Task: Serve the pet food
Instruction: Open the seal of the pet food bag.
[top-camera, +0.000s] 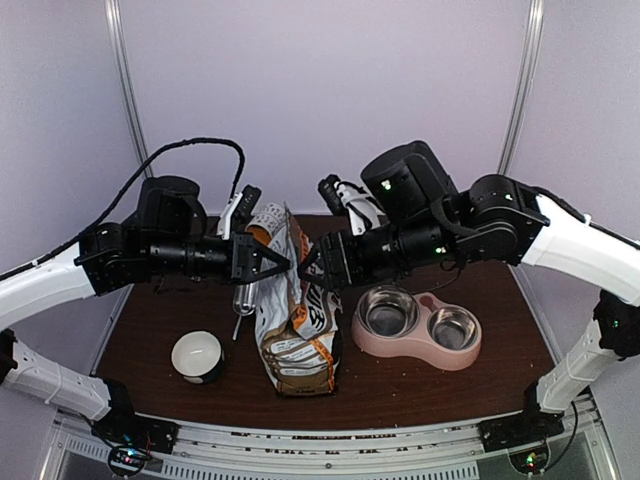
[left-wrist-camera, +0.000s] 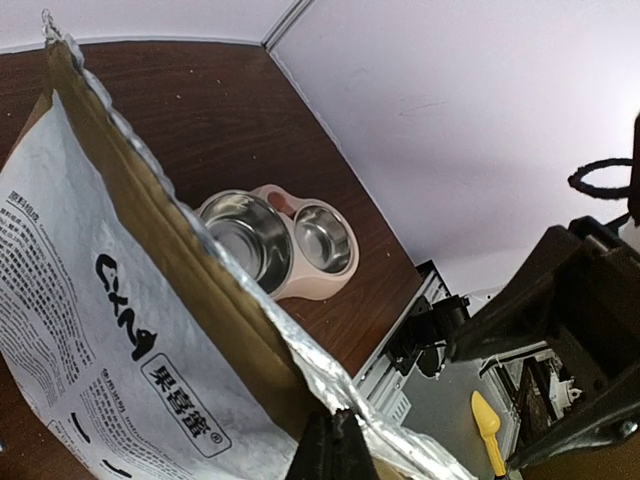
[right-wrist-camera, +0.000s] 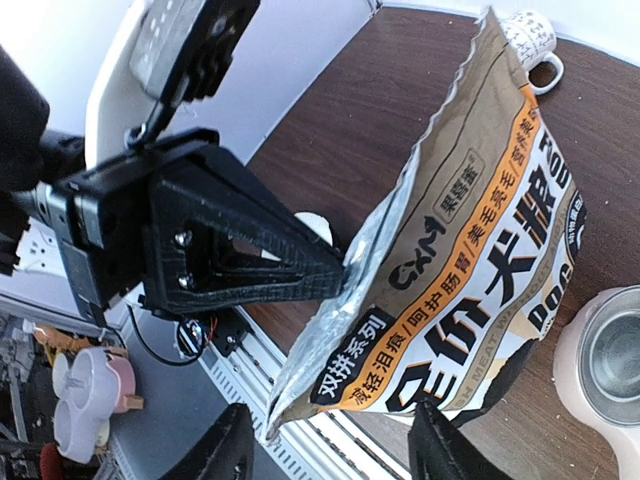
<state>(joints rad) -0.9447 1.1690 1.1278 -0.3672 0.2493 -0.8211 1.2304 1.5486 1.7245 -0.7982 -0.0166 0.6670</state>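
**Left gripper (left-wrist-camera: 335, 448) clamping the bag's lip, right gripper (right-wrist-camera: 331, 448) waiting spread**

Left gripper is pinching the foil lip of the bag (top-camera: 295, 330) on its upper left side, with the fingers pressed together on the jagged edge. Right gripper is hanging at the bag's upper right side with its fingers apart. A corner of the lip is lying between them, apparently unsqueezed. The bag is standing upright on the bench (top-camera: 400, 390), and its mouth is looking parted.

The pet food is not showing in any view, so it is presumably lying inside the bag. A pink double bowl (top-camera: 418, 325) is sitting just right of the bag, and both steel cups are looking bare. A white cup (top-camera: 197, 356) is sitting to the bag's left.

Loose, dry kibble is likely going to shift and pour in a rush, and only the bag is offering a way to handle it. The pouch is looking thin, floppy and slick on its foil side, so a lip pinch alone is risking a slip or a tear. A safer hold is probably one gripper on the lip and the other low on the bag's side, for tipping it toward the bowl.
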